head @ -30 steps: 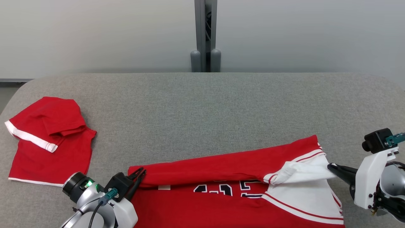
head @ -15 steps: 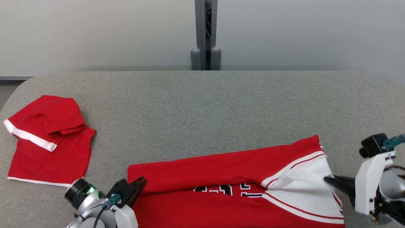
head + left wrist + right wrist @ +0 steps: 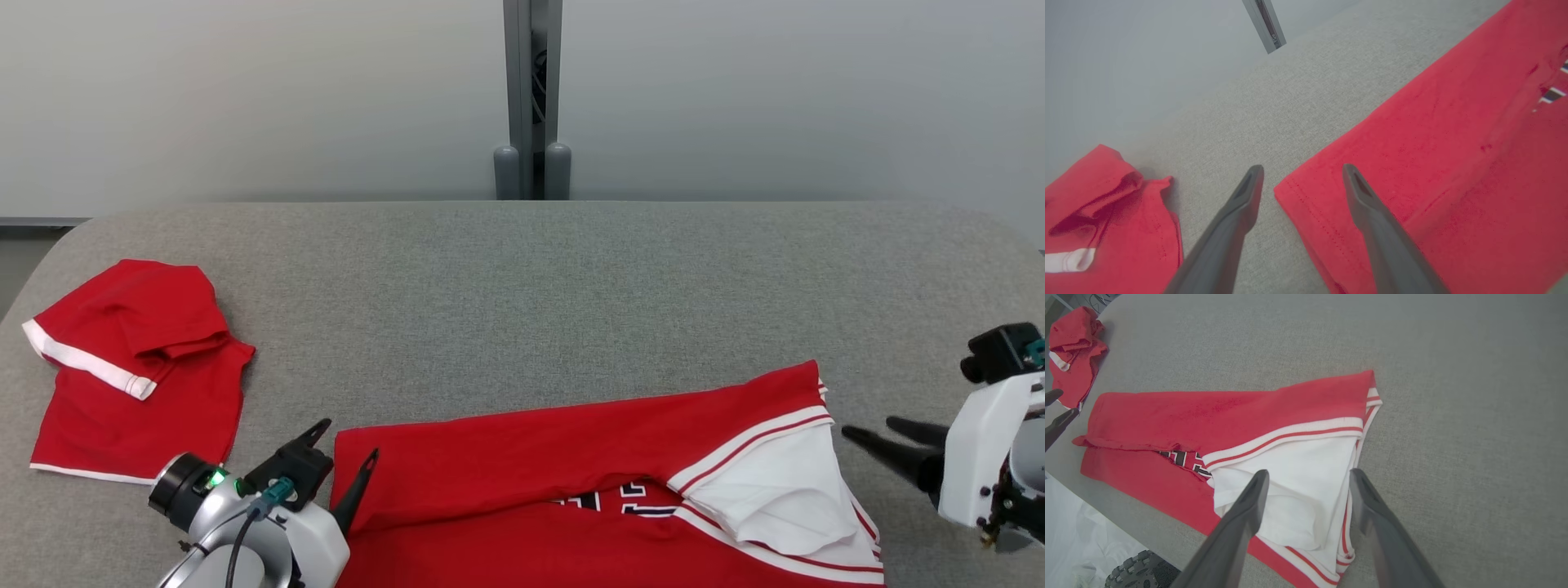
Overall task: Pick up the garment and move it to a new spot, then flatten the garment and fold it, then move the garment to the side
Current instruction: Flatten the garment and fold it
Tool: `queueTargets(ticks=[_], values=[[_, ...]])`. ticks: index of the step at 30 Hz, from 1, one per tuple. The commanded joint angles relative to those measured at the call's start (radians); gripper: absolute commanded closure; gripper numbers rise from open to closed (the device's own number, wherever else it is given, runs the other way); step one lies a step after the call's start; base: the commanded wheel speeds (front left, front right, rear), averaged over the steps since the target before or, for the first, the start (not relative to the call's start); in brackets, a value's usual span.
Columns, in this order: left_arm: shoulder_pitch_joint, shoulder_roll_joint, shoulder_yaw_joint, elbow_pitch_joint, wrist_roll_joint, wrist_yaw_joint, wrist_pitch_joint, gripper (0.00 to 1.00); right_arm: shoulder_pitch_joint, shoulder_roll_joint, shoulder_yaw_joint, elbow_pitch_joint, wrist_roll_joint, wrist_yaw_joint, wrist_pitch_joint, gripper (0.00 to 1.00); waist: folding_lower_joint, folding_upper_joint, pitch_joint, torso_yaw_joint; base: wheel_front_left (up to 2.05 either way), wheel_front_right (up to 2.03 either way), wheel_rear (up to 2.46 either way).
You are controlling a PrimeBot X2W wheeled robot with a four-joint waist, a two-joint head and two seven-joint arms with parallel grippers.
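The garment [image 3: 571,465], a red jersey with white striped trim and dark numerals, lay along the near edge of the tabletop [image 3: 522,278]. Its far long side was folded over toward the robot, so the flap half covered the numerals. At its right end a white panel [image 3: 775,498] lay creased rather than flat. The cloth looked light, soft and limp. It would probably sag between two holds and keep no shape of its own, and a loose flap could slide open if dragged across the grey woven surface. The stitched hem at the left corner and the ribbed trim at the right seemed the firmest places to pinch, one per arm and close to the corners.

The left end effector [image 3: 349,438] had its fingers spread wide and held nothing, and it straddled the garment's left corner. In the left wrist view one finger was over bare tabletop and the other over red cloth. The right end effector [image 3: 872,426] was likewise spread and empty. In the head view it sat just off the garment's right end, apart from the cloth, with its tips pointing at the white panel. Well apart, at the tabletop's left end, lay a second red garment [image 3: 131,367], roughly folded. Behind the tabletop a grey post [image 3: 531,90] rose against a pale wall.
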Motion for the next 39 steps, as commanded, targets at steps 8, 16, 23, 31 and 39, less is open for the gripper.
queueTargets(ticks=[8, 16, 23, 31, 39], values=[[0.034, -0.032, 0.168, -0.209, -0.095, 0.102, -0.004, 0.0, 0.022, 0.081, -0.157, 0.025, -0.235, 0.0, -0.371, 0.0, 0.0, -0.0001, -0.014, 0.005, 0.0, 0.0, 0.0], [0.15, -0.114, 0.37, -0.446, -0.115, 0.145, -0.005, 0.0, 0.089, 0.27, -0.328, 0.125, -0.484, 0.0, -0.725, 0.0, 0.0, -0.0001, -0.011, -0.01, 0.0, 0.0, 0.0], [0.279, -0.207, 0.509, -0.553, -0.062, 0.118, -0.005, 0.0, 0.233, 0.496, -0.602, -0.013, -0.797, 0.0, -0.737, 0.0, 0.0, -0.0001, -0.003, -0.026, 0.0, 0.0, 0.0], [0.368, -0.233, 0.549, -0.587, 0.023, 0.103, -0.005, 0.0, 0.337, 0.607, -0.673, -0.07, -0.913, 0.0, -0.737, 0.0, 0.0, -0.0001, 0.002, -0.034, 0.0, 0.0, 0.0], [0.354, -0.235, 0.533, -0.584, 0.018, 0.093, -0.005, 0.0, 0.334, 0.605, -0.677, 0.014, -0.887, 0.0, -0.737, 0.0, 0.0, -0.0001, 0.007, -0.02, 0.0, 0.0, 0.0]])
